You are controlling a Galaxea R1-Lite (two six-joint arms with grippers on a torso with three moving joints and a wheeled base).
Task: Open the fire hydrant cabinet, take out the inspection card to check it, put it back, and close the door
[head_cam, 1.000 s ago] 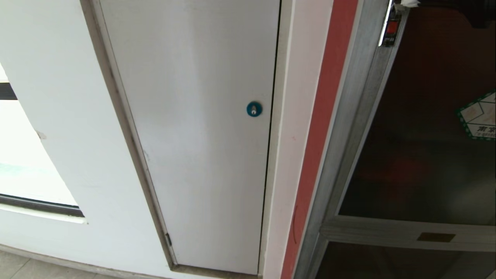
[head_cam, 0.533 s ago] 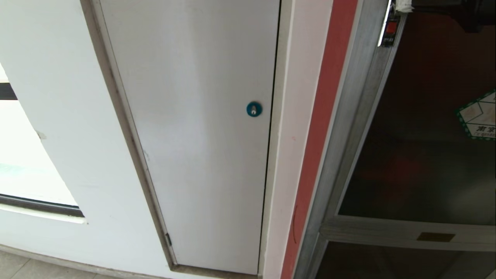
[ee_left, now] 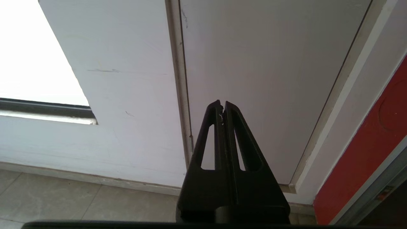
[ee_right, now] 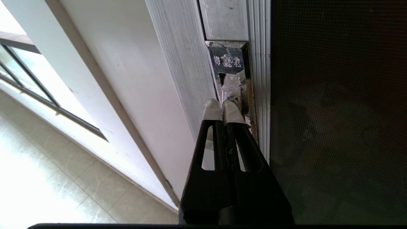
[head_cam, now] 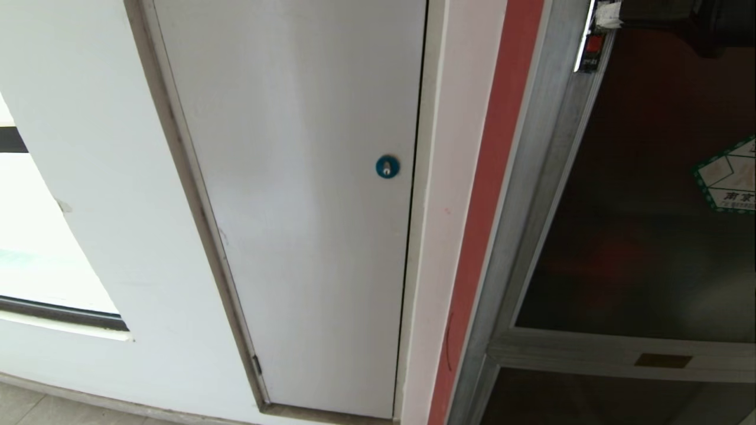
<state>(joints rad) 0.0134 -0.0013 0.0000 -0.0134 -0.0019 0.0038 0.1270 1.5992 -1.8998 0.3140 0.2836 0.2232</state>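
The fire hydrant cabinet's brushed aluminium frame (head_cam: 534,177) runs down the right of the head view, beside a red strip. Its door (head_cam: 644,224) is dark tinted glass with a green-bordered sticker (head_cam: 729,177) and a brass plate (head_cam: 662,360) on the crossbar. My right gripper (head_cam: 608,13) shows at the top edge with its dark body behind its taped tips, at the door's metal latch (head_cam: 592,47). In the right wrist view this gripper (ee_right: 222,105) is shut, tips against the latch recess (ee_right: 231,76), beside the glass (ee_right: 334,121). The inspection card is hidden. My left gripper (ee_left: 222,106) hangs parked and shut, low before the white door.
A plain white door (head_cam: 307,206) with a blue round lock (head_cam: 387,166) fills the middle of the head view, set in a white wall (head_cam: 88,177). A window (head_cam: 35,260) is at the far left. Tiled floor (ee_left: 63,200) lies below.
The door's latch edge and its sticker have shifted slightly left in the head view while the wall stays still. The right gripper's taped tips have moved with the latch.
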